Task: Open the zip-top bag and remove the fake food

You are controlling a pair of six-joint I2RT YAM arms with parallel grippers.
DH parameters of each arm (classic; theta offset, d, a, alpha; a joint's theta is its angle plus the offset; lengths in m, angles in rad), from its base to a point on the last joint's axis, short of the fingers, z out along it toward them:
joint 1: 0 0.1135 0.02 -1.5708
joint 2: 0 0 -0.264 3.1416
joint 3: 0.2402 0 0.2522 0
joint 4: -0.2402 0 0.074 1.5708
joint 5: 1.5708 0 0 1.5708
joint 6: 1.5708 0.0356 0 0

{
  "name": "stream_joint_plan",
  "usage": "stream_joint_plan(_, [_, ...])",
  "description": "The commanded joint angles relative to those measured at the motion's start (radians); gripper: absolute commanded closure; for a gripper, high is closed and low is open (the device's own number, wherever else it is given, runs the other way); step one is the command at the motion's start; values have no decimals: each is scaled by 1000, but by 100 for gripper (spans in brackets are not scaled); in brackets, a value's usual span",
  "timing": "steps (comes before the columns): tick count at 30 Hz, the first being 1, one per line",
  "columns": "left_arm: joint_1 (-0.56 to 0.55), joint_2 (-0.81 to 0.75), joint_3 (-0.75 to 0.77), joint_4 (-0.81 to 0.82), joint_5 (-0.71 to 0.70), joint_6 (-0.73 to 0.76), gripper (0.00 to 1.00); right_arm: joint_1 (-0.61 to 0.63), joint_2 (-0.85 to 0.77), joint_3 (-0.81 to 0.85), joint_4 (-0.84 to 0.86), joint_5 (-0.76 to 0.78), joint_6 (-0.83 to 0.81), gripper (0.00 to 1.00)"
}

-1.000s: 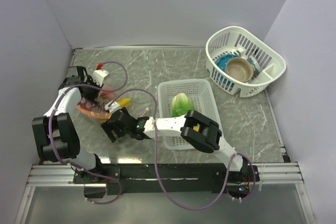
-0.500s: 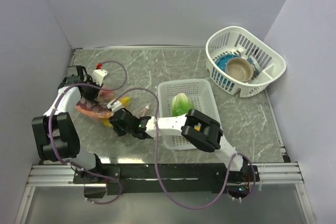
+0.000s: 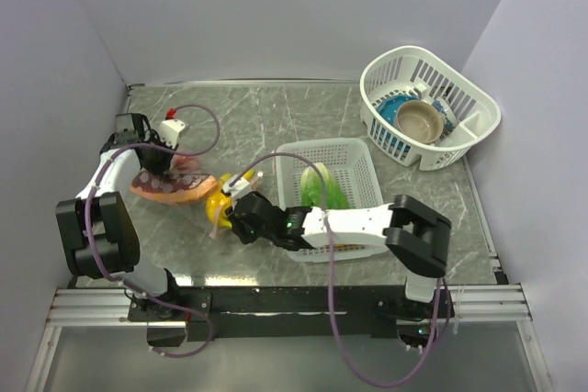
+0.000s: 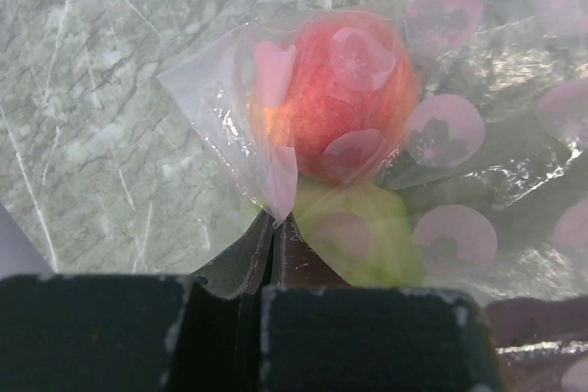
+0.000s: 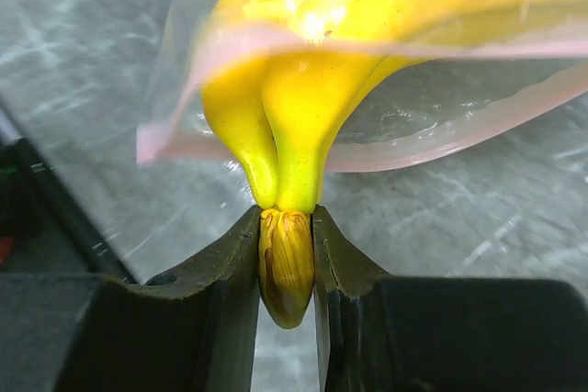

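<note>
Right claw [image 5: 287, 227], clenched on the banana's [image 5: 294, 126] brown stem at the zip-top bag's [image 5: 432, 107] open mouth, should pull straight back slowly while the left claw [image 4: 276, 227], pinching the bag's film, anchors it on the surface [image 3: 303, 117].

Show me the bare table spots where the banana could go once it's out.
The widest bare table lies at the back, between the zip-top bag and the round basket. A smaller patch sits right of the rectangular tray, in front of that basket. Front left is crowded: left gripper, right gripper, bag and banana meet there.
</note>
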Motion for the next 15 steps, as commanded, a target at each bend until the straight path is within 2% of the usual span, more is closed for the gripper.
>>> stream_joint_plan(1, [6, 13, 2, -43, -22, -17, 99, 6, -154, -26, -92, 66, -4, 95])
stream_joint_plan(6, [6, 6, -1, -38, -34, -20, 99, 31, -318, -104, -167, 68, -30, 96])
stream_joint_plan(10, [6, 2, 4, -40, -25, -34, 99, 31, -517, -175, -201, 76, -60, 96])
stream_joint_plan(15, [6, -1, 28, -55, -7, -48, 99, 28, -702, -231, -244, 151, -62, 94])
